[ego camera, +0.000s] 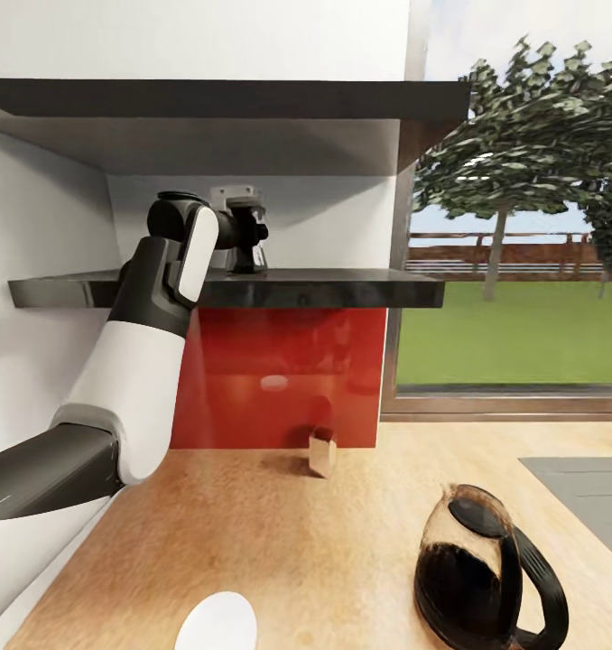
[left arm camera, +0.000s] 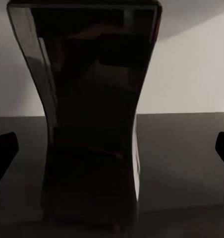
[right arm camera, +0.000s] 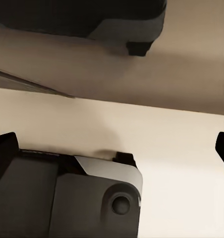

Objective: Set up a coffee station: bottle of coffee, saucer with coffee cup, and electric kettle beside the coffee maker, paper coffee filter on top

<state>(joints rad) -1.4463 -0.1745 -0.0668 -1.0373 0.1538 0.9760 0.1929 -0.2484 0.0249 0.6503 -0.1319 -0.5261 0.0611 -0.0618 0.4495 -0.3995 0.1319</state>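
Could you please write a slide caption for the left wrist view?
Left claw open around the dark bottle of coffee standing on the kitchen shelf.

Bright daylit head view, glossy red panel [ego camera: 279,375] glare, dim murky wrist views

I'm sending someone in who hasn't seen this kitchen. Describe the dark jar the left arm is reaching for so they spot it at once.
Find the red wall panel behind the countertop; a dark shelf runs just above it. The bottle of coffee stands there, right at the left gripper, a dark waisted jar. Below it, by contrast, are a small tan box and a glass carafe.
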